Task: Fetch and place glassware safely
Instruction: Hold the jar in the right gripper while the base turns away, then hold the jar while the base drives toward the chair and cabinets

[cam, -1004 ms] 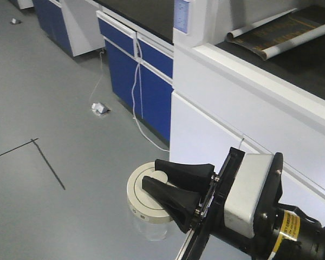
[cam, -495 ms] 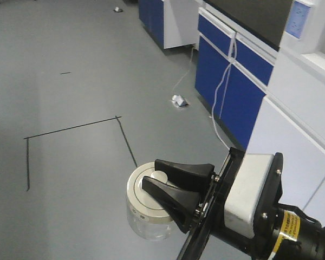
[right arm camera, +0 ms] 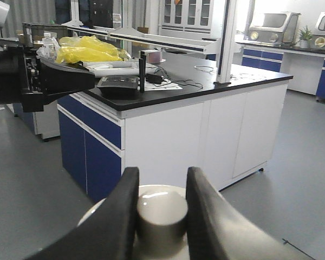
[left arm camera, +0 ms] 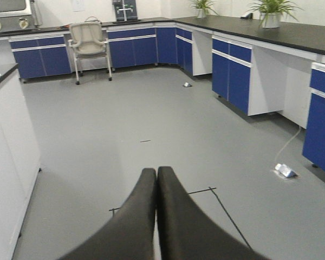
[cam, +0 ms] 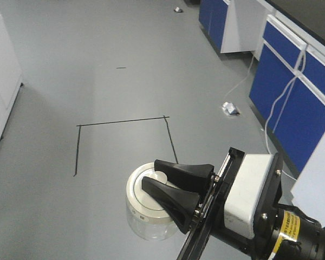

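The glassware [cam: 147, 219] is a squat clear jar with a cream-white lid [cam: 136, 196] that has dark marks on its rim. It hangs above the grey floor. My right gripper [cam: 150, 174] is shut on the lid's central knob [right arm camera: 161, 214]; in the right wrist view the black fingers [right arm camera: 162, 172] press on both sides of it. The jar body is hidden there under the lid. My left gripper [left arm camera: 156, 170] is shut with its fingers touching and nothing between them, out over the open floor.
Blue base cabinets [cam: 292, 70] run along the right, with a white cable [cam: 275, 111] hanging down and a small socket box on the floor. Black tape lines [cam: 124, 121] mark the floor ahead. A white cabinet [cam: 0, 81] stands left. A black-topped island bench [right arm camera: 195, 81] fills the right wrist view.
The whole scene has swept to the right in the front view: the white bench has left the frame and more open floor shows. The right gripper and jar keep the same place.
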You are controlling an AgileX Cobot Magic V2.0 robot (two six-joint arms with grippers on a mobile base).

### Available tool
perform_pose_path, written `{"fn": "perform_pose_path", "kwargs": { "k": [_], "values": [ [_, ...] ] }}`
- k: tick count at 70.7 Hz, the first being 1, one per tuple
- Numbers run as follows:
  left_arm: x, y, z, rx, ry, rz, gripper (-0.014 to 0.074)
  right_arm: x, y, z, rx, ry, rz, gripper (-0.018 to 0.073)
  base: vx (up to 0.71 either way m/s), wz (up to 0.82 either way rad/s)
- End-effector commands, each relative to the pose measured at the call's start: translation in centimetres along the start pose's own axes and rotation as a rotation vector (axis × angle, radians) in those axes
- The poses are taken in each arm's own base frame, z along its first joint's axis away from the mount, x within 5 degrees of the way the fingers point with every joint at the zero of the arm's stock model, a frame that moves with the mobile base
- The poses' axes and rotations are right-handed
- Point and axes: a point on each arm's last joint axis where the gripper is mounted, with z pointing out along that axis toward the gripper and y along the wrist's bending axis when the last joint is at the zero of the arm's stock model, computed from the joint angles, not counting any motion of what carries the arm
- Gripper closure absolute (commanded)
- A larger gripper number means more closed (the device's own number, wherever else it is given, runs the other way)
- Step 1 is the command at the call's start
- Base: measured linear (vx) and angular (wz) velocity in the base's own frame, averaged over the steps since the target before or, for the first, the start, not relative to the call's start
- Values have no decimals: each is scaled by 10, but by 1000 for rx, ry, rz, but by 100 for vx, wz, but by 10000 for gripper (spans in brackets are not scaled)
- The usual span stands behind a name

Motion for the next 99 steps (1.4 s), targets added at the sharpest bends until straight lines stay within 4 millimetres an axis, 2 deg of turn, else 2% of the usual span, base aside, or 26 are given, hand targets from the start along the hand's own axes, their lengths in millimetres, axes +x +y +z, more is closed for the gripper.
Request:
{"fn": "perform_pose_path", "kwargs": {
  "k": [1, 45, 99],
  "values": [
    [-16, 0, 0, 0, -99, -15, 603, -23, 0, 0, -9, -155, -5, 560, 9, 25],
    [-16, 0, 0, 0, -99, -15, 603, -23, 0, 0, -9, -156, -5, 560, 19, 13],
    [-16, 0, 0, 0, -99, -15, 603, -23, 0, 0, -8, -149, -5, 560, 43, 4]
  ]
}}
